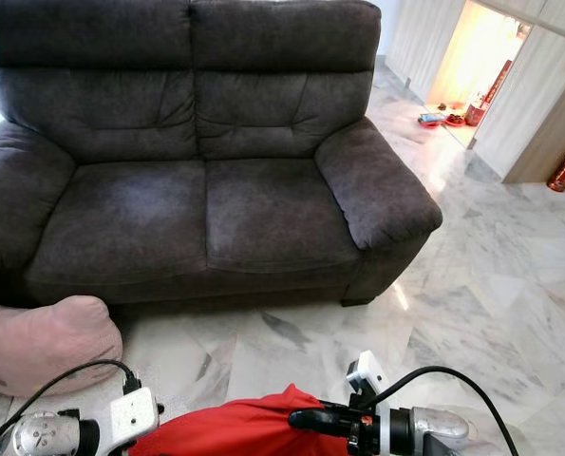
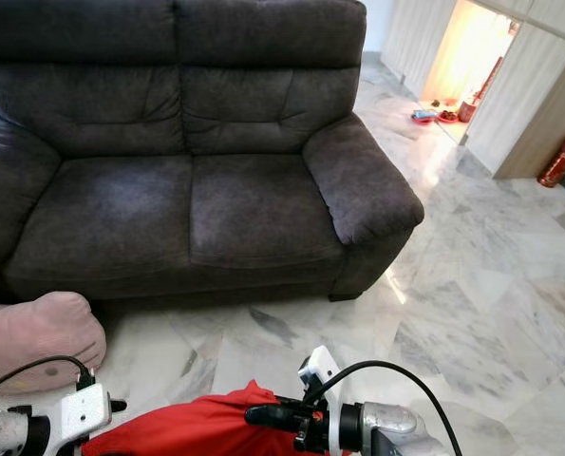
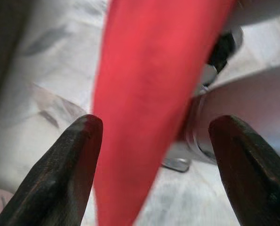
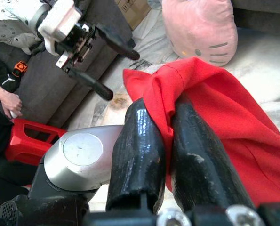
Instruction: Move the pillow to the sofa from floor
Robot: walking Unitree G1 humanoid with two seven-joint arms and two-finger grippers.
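1. My right pincer [image 4: 170, 141] was clenched on a fold of a soft red cloth, both black fingers [image 4: 140, 150] pressing the cloth between them, as the right wrist view showed plainly.
2. My left pincer [image 3: 154, 179] was spread apart, its two dark fingertips [image 3: 69, 174] standing either side of the red cloth's edge without closing on it.
3. The red cloth hung between my two arms, low at the near edge of the head views, above the white marble floor [image 1: 491, 285] and not yet on any seat.
4. The dark grey upholstered two-seat sofa [image 1: 197, 171] stood ahead of me, both seat cushions bare, well apart from the red cloth.
5. A pale pink plush pillow [image 1: 40, 342] lay on the floor to my left, just beside the sofa's front corner; the right wrist view showed whisker marks on it.
6. I judged the step in hand to come before the carry: the pillow still lay on the floor, ungripped, and the trip to the sofa was not yet made.
7. The next move, as I judged it, called for stepping closer, gripping the pillow, raising it over the seat's front edge, then releasing it onto a cushion.
8. With a single fold gripped, the cloth might slip; closing my left pincer would steady it.
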